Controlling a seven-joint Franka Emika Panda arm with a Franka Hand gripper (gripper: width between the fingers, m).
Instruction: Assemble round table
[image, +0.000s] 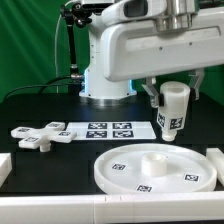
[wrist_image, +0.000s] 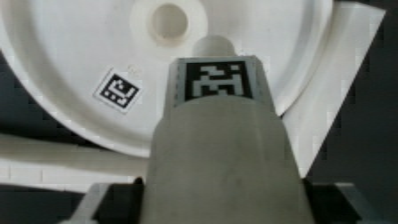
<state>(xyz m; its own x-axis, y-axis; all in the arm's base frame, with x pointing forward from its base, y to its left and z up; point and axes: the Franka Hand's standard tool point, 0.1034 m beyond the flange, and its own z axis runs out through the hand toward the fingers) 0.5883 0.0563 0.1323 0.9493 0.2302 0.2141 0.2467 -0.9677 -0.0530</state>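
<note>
The large white round disc (image: 155, 168) lies on the black table at the front, with its raised central hub (image: 157, 158) facing up and small tags on its surface. My gripper (image: 172, 98) is shut on the short cylindrical leg (image: 173, 110) and holds it upright in the air above the disc's far right edge. In the wrist view the leg (wrist_image: 217, 130) fills the middle with its tag facing the camera, and the disc (wrist_image: 267, 40) with its hub hole (wrist_image: 167, 18) lies beyond it. The cross-shaped foot (image: 40, 134) lies on the table at the exterior view's left.
The marker board (image: 108, 129) lies flat behind the disc. Plain white bars stand at the front (image: 60, 209), the left edge (image: 4, 166) and the right edge (image: 216, 160). The robot base (image: 105, 85) stands at the back.
</note>
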